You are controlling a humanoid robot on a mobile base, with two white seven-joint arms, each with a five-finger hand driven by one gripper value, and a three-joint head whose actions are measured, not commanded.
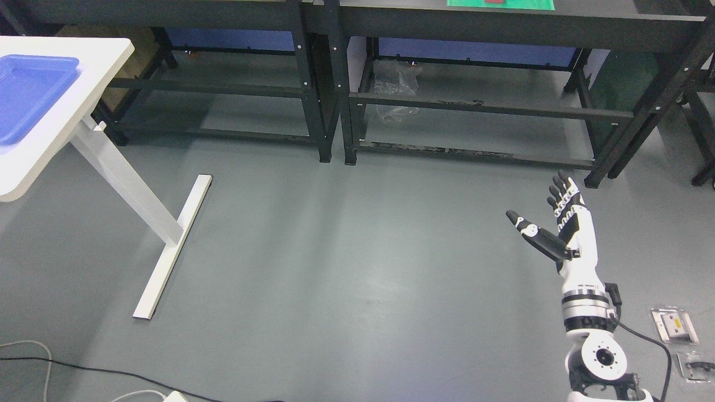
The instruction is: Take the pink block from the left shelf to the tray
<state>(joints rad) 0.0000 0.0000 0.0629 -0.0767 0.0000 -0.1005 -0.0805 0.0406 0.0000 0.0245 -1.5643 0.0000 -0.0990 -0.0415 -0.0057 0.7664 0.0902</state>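
Note:
My right hand (544, 215) is raised over the grey floor at the lower right, fingers stretched out and thumb spread, holding nothing. A blue tray (28, 95) lies on the white table (84, 100) at the far left. Black shelving (324, 84) runs along the back. On the right shelf's top lies a green mat (503, 4) with a small red thing (494, 1) at the picture's top edge. I see no pink block. The left arm does not show.
The white table's leg and foot bar (173, 245) stand on the floor left of centre. A crumpled clear plastic bag (396, 89) sits under the right shelf. Cables (67, 365) lie at the bottom left, and small packets (673, 326) at the bottom right.

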